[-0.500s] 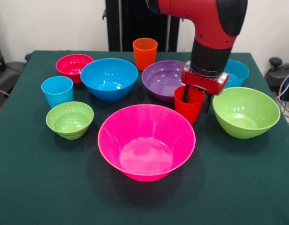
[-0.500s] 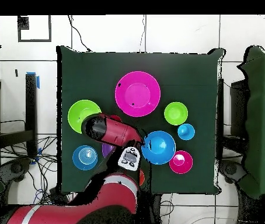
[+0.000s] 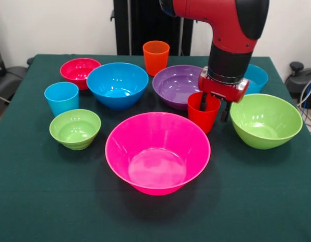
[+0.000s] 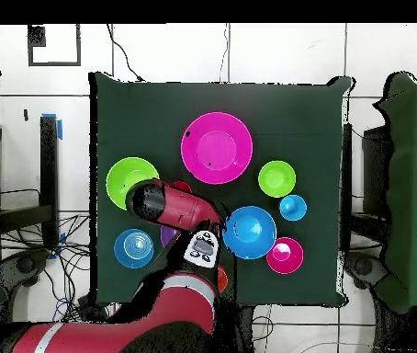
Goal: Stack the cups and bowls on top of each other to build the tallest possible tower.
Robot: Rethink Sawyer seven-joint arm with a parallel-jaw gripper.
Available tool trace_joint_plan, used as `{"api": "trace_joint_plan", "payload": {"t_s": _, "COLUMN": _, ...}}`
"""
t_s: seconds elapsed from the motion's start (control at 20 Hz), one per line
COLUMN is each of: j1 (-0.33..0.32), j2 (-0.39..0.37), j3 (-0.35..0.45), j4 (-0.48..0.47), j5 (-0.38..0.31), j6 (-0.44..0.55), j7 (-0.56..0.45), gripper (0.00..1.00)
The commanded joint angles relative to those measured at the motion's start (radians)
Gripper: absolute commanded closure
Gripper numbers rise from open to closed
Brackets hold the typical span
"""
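Front view gives us what the overhead view hides under the arm: the gripper (image 3: 213, 107) straddles the red cup's (image 3: 203, 114) rim, one finger (image 3: 202, 101) inside, the other outside, parted rather than clamped as far as we see. That cup stands on the table (image 3: 39, 201) between the purple bowl (image 3: 176, 84) and large lime bowl (image 3: 265, 120). Overhead, we see the arm (image 4: 171, 207) reaching from the bottom edge, covering both.

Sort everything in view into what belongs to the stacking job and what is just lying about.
For the job: red cup, orange cup, light blue cup, hot pink bowl, purple bowl, two lime green bowls, two blue bowls, crimson bowl, gripper.

Lying about: cables on the floor, green tablecloth.
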State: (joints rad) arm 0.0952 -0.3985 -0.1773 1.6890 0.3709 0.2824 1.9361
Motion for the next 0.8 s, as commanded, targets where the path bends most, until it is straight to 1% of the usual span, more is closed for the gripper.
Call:
{"api": "trace_joint_plan", "payload": {"t_s": 0.05, "j1": -0.01, "j2": 0.029, "j3": 0.113, "j4": 0.006, "j5": 0.016, "j6": -0.073, "j7": 0.182, "gripper": 0.0}}
{"api": "trace_joint_plan", "payload": {"t_s": 0.15, "j1": -0.01, "j2": 0.031, "j3": 0.114, "j4": -0.001, "j5": 0.014, "j6": -0.086, "j7": 0.181, "gripper": 0.0}}
{"api": "trace_joint_plan", "payload": {"t_s": 0.55, "j1": 0.006, "j2": 0.035, "j3": 0.094, "j4": -0.014, "j5": 0.011, "j6": -0.088, "j7": 0.178, "gripper": 0.0}}
{"api": "trace_joint_plan", "payload": {"t_s": 0.8, "j1": -0.005, "j2": 0.035, "j3": 0.108, "j4": -0.012, "j5": 0.003, "j6": -0.131, "j7": 0.174, "gripper": 0.0}}
